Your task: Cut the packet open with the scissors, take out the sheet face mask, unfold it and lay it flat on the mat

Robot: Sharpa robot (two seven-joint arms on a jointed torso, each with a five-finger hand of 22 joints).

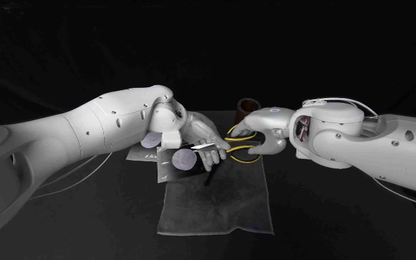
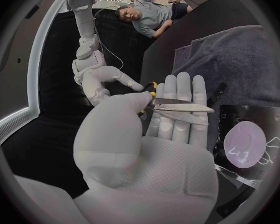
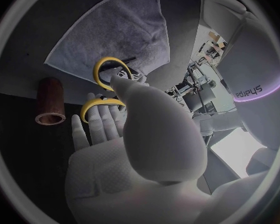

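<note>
The scissors (image 1: pixel 239 147) with yellow handle loops hang between my two hands above the far end of the grey mat (image 1: pixel 217 203). My left hand (image 1: pixel 192 135) pinches the silver blades (image 2: pixel 180 105) between thumb and flat fingers. My right hand (image 1: pixel 265 132) has its fingers in and around the yellow loops (image 3: pixel 105 69). The packet (image 1: pixel 180 161), dark with a pale lilac oval, lies just under my left hand at the mat's far left corner, and it lies to the right of the hand in the left wrist view. No mask shows outside it.
A brown cylinder (image 1: pixel 249 105) stands upright on the black table behind the scissors, close to my right hand; its open end (image 3: pixel 50 101) faces the right wrist camera. The mat (image 3: pixel 115 30) stretches toward the table's near edge.
</note>
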